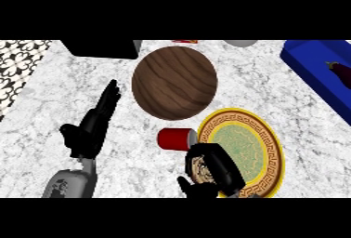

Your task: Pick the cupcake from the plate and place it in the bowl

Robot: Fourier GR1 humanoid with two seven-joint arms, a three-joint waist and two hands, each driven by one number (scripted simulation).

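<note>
Nearest, at the lower edge of the head view: right hand [221, 171], fingers and thumb curled round a small brown-and-cream thing, by all signs the cupcake [201, 168]. Mostly hidden by the fingers, so only a part of its patterned top to see. Held over the left rim of the plate [273, 139], near its lower end; not possible to tell whether lifted or touching the rim.

At the left, a grey forearm [68, 184] and above it the left hand [91, 132], open, with straight fingers pointing away from the robot, over the marbled tabletop [48, 107]. Holding nothing, and well apart from the plate.

A little farther, a red cylinder [175, 139] lying on its side, just beside the left rim of the plate and just above the right hand. The plate itself round, with a yellow border, a dark ornamented band and a greenish middle.

Beyond the cylinder, the bowl [175, 83], wooden, brown, with visible grain, nothing seen in it. Near the plate's upper edge, perhaps touching; hard to say.

Farthest: a black block [103, 49] at the top left, a grey round thing [240, 42] cut by the top edge, and a blue tray [312, 69] at the top right with a dark object [340, 70] in it.
</note>
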